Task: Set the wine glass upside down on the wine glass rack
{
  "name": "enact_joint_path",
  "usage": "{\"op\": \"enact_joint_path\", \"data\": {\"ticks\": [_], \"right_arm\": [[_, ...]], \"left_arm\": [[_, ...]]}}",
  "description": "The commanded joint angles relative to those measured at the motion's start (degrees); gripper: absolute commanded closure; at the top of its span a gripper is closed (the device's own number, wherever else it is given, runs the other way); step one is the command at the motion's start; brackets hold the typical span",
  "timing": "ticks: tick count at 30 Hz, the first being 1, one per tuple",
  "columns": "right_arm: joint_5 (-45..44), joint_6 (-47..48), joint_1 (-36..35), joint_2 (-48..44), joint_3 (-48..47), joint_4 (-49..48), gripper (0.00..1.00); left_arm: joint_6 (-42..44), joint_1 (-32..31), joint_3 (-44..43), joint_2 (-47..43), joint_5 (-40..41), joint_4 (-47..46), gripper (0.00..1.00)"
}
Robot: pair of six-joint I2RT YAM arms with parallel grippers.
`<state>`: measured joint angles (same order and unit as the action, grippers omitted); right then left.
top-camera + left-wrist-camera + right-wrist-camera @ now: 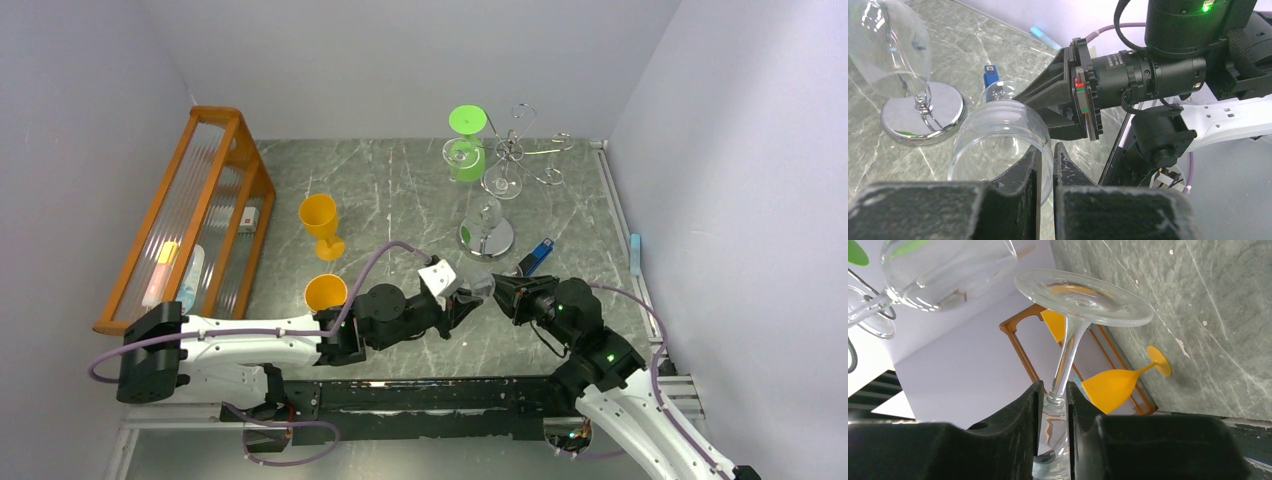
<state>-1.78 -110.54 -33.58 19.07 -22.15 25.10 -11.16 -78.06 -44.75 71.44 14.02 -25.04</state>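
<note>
The clear wine glass [481, 287] is held in the air between both grippers at the near middle of the table. My left gripper [466, 298] is shut on the bowl's rim wall, one finger inside and one outside, as the left wrist view [1045, 150] shows on the bowl [998, 135]. My right gripper [497, 289] is still part open around the stem just above the bowl [1052, 390], and the round foot [1083, 297] lies beyond the fingertips. The chrome wine glass rack [486, 238] stands behind; a green glass [466, 140] and clear glasses [502, 180] hang upside down on it.
An orange wooden slatted rack [190, 210] stands at the left. Two orange glasses [321, 222] [325, 292] are left of centre. A small blue object [540, 255] lies beside the chrome base. Walls close in the back and both sides.
</note>
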Motion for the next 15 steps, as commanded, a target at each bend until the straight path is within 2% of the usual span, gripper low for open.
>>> {"op": "enact_joint_path", "data": {"ticks": [1, 4, 7, 12, 15], "right_arm": [[1.5, 0.4, -0.1, 1.0, -1.7, -1.4, 0.75], [0.7, 1.4, -0.1, 2.1, -2.9, 0.6, 0.81], [0.2, 1.6, -0.1, 2.5, -3.1, 0.7, 0.83], [0.0, 1.6, -0.2, 3.0, -2.6, -0.3, 0.75], [-0.2, 1.6, -0.2, 3.6, -2.5, 0.3, 0.76]], "left_arm": [[0.4, -1.1, 0.7, 0.8, -2.7, -7.0, 0.95], [0.9, -1.3, 0.7, 1.0, -2.3, -6.9, 0.95], [1.2, -1.4, 0.7, 1.5, -2.0, -6.2, 0.95], [0.7, -1.5, 2.0, 1.7, -2.5, -7.5, 0.95], [0.8, -1.6, 2.0, 1.7, -2.3, -7.6, 0.95]]}}
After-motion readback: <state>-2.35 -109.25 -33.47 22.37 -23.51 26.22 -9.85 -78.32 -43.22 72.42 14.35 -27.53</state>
